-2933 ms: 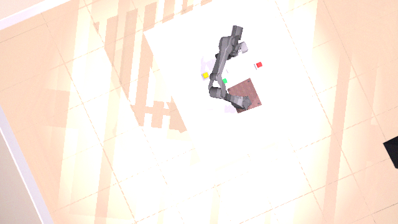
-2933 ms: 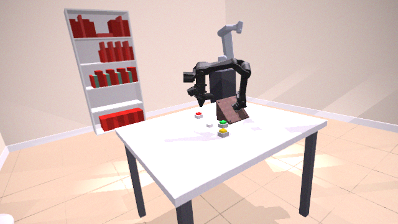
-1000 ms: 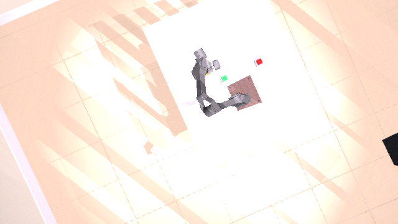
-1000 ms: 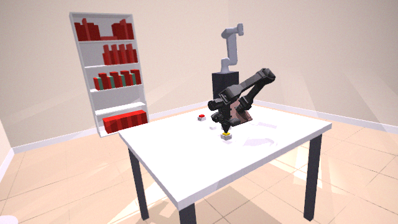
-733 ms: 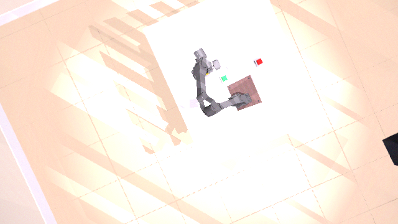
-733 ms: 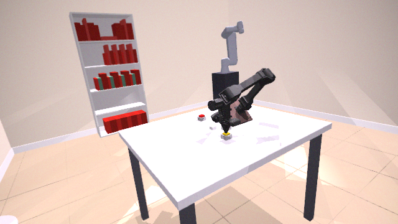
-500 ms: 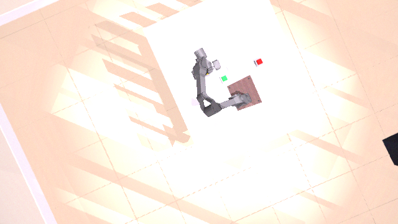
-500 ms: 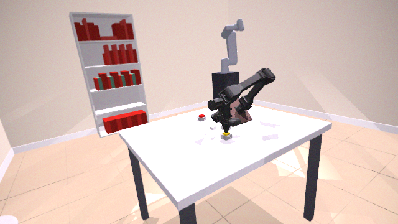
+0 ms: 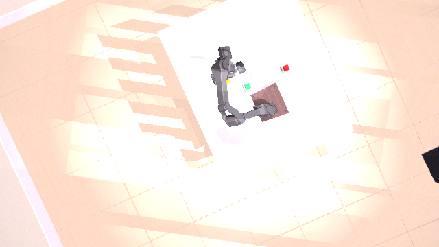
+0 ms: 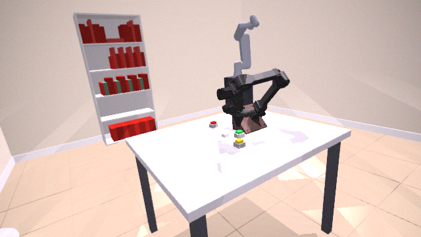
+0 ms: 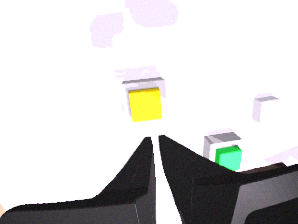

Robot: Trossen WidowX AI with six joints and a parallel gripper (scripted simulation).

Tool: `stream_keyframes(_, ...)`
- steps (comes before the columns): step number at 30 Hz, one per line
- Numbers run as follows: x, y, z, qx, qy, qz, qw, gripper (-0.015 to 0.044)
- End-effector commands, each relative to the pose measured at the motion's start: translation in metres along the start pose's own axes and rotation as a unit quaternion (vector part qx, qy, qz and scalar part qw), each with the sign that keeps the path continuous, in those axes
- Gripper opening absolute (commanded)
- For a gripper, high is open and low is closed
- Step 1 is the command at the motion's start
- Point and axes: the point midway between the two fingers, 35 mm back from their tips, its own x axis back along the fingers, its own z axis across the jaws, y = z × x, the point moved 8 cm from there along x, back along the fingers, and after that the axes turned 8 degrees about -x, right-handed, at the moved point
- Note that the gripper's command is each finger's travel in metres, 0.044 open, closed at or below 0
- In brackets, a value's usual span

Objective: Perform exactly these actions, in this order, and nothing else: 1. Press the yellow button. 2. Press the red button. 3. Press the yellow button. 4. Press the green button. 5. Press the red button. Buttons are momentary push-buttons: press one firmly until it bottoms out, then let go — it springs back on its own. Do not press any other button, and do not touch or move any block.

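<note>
From the top, we look down on the white table (image 9: 309, 113) (image 10: 197, 171), set on a pale tiled floor (image 9: 103, 213) (image 10: 66, 197) streaked with bright light and bands of shadow. The dark arm (image 9: 222, 89) (image 10: 263, 79) reaches out from a brown base plate (image 9: 280, 99) (image 10: 261, 126), and there's the yellow button (image 9: 228, 81) (image 10: 239, 142) (image 11: 145, 105), partly hidden right by the claw (image 11: 154, 141). The green button (image 9: 247, 86) (image 10: 239, 133) (image 11: 228, 157) lies near it, between claw and base plate, and the red button (image 9: 286, 68) (image 10: 213, 124) is well apart from the claw, the farthest of the three.

Over to the exterior view! The claw is up above the table, its tips lost against the dark arm, with yellow and green below it. Behind, a white bookshelf (image 10: 147, 70) of mostly red books leans into view by the beige wall (image 10: 191, 59), and a grey arm (image 10: 245, 49) rises beyond the table.

Now the wrist: the claw is all but closed, just a sliver between its tips, and nothing in its grip! Yellow sits just ahead of those tips, green off to their right in this view, a small white block (image 11: 267, 110) beyond green.
</note>
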Motion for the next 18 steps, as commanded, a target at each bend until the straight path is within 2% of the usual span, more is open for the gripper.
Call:
stream_keyframes(1, 0.010, -0.001, 0.001, 0.002, -0.002, 0.004, 1.000, 0.0020)
stream_keyframes(5, 0.014, -0.015, -0.037, 0.000, -0.010, 0.002, 1.000, 0.0020)
stream_keyframes(11, 0.012, -0.069, -0.110, 0.000, -0.006, 0.005, 1.000, 0.0020)
stream_keyframes(18, 0.009, -0.075, -0.116, 0.000, -0.004, 0.006, 1.000, 0.0020)
